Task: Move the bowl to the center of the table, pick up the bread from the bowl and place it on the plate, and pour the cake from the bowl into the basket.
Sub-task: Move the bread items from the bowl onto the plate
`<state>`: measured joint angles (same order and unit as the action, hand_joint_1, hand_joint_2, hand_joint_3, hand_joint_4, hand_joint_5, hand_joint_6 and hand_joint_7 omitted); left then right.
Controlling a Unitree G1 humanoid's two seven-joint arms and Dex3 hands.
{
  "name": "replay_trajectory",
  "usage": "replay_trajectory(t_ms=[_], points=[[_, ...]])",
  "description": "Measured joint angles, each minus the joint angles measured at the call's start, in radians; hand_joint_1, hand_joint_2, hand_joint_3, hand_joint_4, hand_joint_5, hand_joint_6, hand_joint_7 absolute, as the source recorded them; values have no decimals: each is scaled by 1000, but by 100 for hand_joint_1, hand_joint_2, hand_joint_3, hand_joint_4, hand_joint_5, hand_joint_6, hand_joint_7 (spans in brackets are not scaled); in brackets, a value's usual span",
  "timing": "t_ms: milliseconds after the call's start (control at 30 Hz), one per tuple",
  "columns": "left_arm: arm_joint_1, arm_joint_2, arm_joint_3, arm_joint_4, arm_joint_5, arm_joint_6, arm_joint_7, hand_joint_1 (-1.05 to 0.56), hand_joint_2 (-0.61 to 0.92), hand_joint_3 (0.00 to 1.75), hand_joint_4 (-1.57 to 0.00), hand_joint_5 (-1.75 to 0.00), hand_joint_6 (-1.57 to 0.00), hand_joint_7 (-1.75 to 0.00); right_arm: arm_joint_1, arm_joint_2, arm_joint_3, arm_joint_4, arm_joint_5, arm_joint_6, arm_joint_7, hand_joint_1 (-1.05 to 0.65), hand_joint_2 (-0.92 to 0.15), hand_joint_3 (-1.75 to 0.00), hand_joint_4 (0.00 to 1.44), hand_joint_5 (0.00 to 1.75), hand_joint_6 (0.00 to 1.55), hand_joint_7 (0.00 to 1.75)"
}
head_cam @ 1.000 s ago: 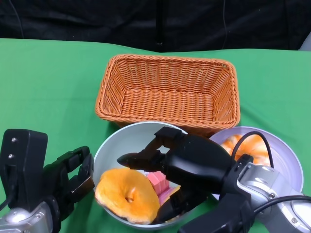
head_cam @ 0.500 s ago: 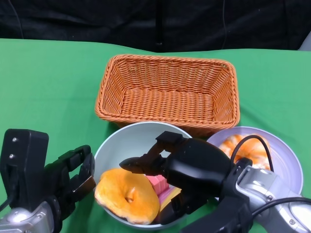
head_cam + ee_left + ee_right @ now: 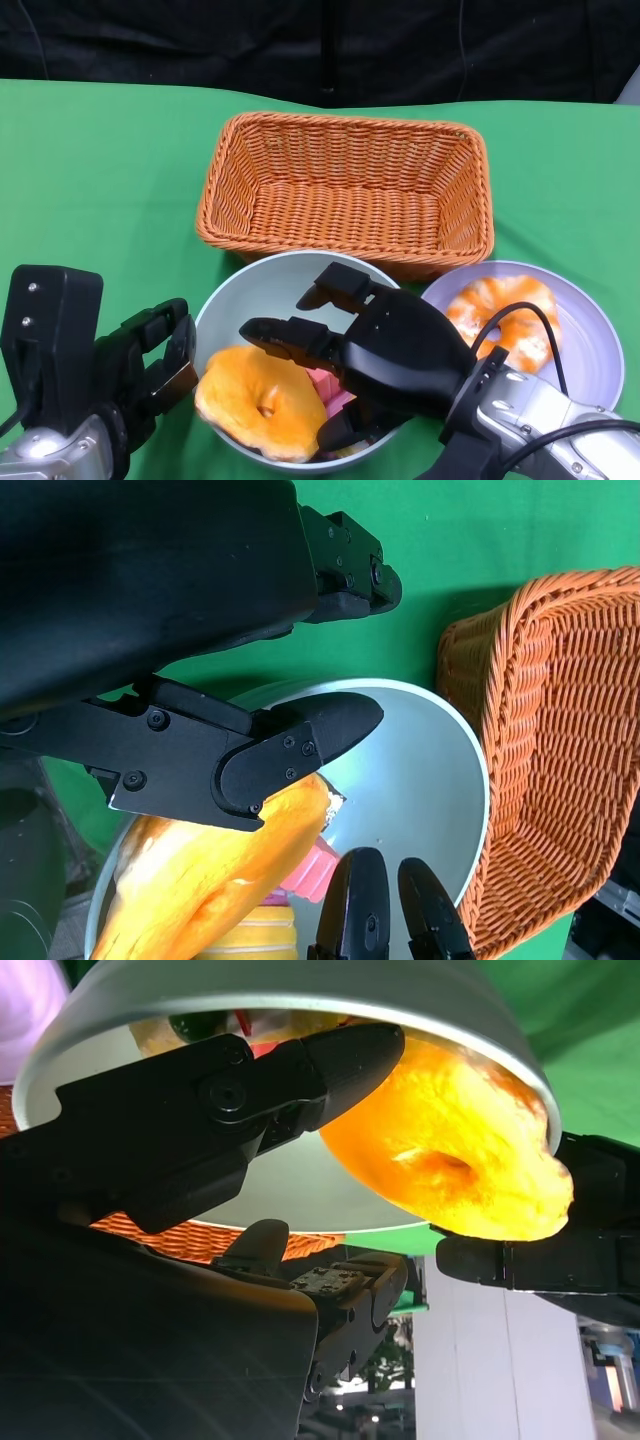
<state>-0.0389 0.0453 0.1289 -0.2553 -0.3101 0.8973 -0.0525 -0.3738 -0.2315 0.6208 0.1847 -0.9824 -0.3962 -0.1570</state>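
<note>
nearest the camera, the right hand [image 3: 375,365] reaches from the lower right over the pale bowl [image 3: 240,295], its black fingers [image 3: 285,338] spread apart above the contents and closed on nothing; the silver forearm [image 3: 545,425] trails off toward the lower right corner. the left hand [image 3: 140,365] sits at the lower left, just beside the bowl's outer wall, fingers curled loosely toward the rim and holding nothing; whether they touch the rim cannot be told. inside the bowl, an orange ring-shaped bread [image 3: 262,400] lies against the near-left wall, with a pink cake [image 3: 322,378] beside it, partly hidden under the right hand. the left wrist view shows the bread [image 3: 200,890] and cake [image 3: 305,872] low in the bowl [image 3: 450,750], with the right hand's fingertips [image 3: 365,900] entering from the bottom edge of the view. right of the bowl, a lavender plate [image 3: 590,350] carries a second orange bread [image 3: 500,310]. farther back, a woven orange basket [image 3: 345,190] stands just behind bowl and plate on the green table [image 3: 100,170].
</note>
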Motion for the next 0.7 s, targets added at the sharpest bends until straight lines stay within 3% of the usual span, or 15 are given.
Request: replay_trajectory(t_ms=[400,567,700], points=[[0,-19,7,0,-2,0,16,-53,92,82,-2,-52,-12,-1,-14,4,8,30,14,-20,-37,-58,-89,0,7,102,36,21],[0,-17,6,0,0,0,19,-52,92,81,-2,-53,-17,-3,-11,29,10,71,6,-26,-163,-53,-88,0,24,99,49,28],[0,-17,7,-2,-1,13,19,-51,92,80,-2,-53,-18,-3,-3,66,16,150,-31,-42,-407,-45,-88,0,34,102,59,35]])
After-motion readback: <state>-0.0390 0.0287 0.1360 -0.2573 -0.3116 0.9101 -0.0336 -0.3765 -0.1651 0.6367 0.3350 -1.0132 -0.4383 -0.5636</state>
